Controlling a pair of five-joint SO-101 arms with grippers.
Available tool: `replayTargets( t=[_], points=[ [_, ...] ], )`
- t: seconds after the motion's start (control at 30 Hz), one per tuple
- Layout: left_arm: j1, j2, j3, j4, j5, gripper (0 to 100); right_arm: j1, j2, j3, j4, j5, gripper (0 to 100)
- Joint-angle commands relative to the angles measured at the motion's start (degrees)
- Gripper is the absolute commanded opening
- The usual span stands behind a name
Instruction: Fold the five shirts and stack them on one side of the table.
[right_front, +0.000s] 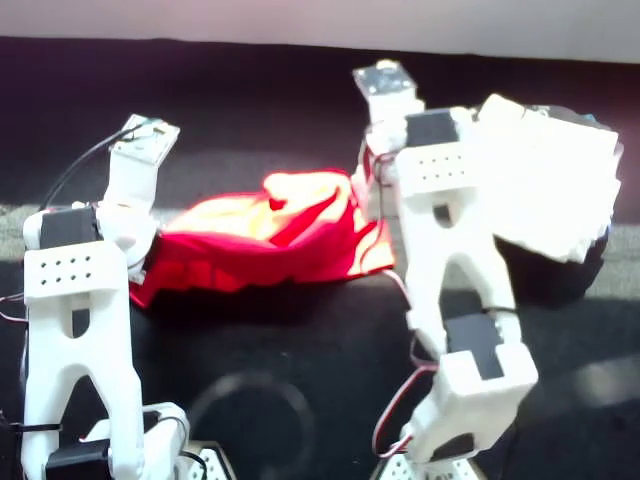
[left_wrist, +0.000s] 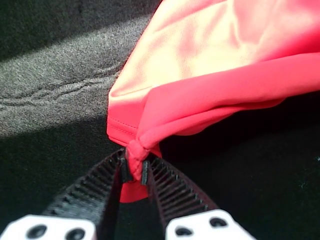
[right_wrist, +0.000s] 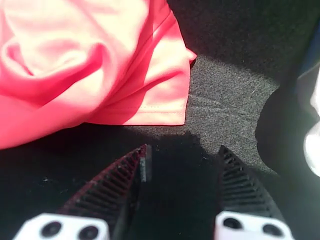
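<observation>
Pinching red shirt (left_wrist: 210, 65), probably hem: left hand (left_wrist: 134, 171)

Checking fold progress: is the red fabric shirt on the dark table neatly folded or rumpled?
Rumpled, not folded: the red fabric shirt lies bunched in loose creases, one corner pinched in the shut left gripper.

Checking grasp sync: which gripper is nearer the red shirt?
Left. The left gripper is shut on a bunched corner of the red shirt. The right gripper is open over the dark table, short of the shirt's hem, not touching.
</observation>
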Motion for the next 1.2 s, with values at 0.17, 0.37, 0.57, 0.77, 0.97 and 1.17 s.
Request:
replayTargets(
  t=[0.17,0.37,0.57,0.77,0.97,1.17],
  points=[
    [-0.66,-1.8,-0.4,-0.44,-0.26,1,1.01,13.23,-3.03,-3.82,-0.62,20.9],
    [-0.66,-1.71,-0.4,-0.79,-0.35,1,0.75,18.51,-3.03,-5.32,-0.7,20.9],
    [-0.66,-1.45,-0.04,-0.79,-0.35,1,0.57,20.97,-2.68,-7.34,-0.7,20.0],
    [-0.66,-1.36,0.04,-0.44,-0.35,1,0.66,21.23,-3.12,-7.69,-0.7,1.3],
    [-0.66,-1.36,0.13,-0.35,-0.18,1,3.82,16.92,-7.69,-6.73,-0.7,0.6],
    [1.98,-1.45,0.22,3.69,0.0,1,8.48,3.47,-9.89,-4.79,-0.18,0.6]
  ],
)
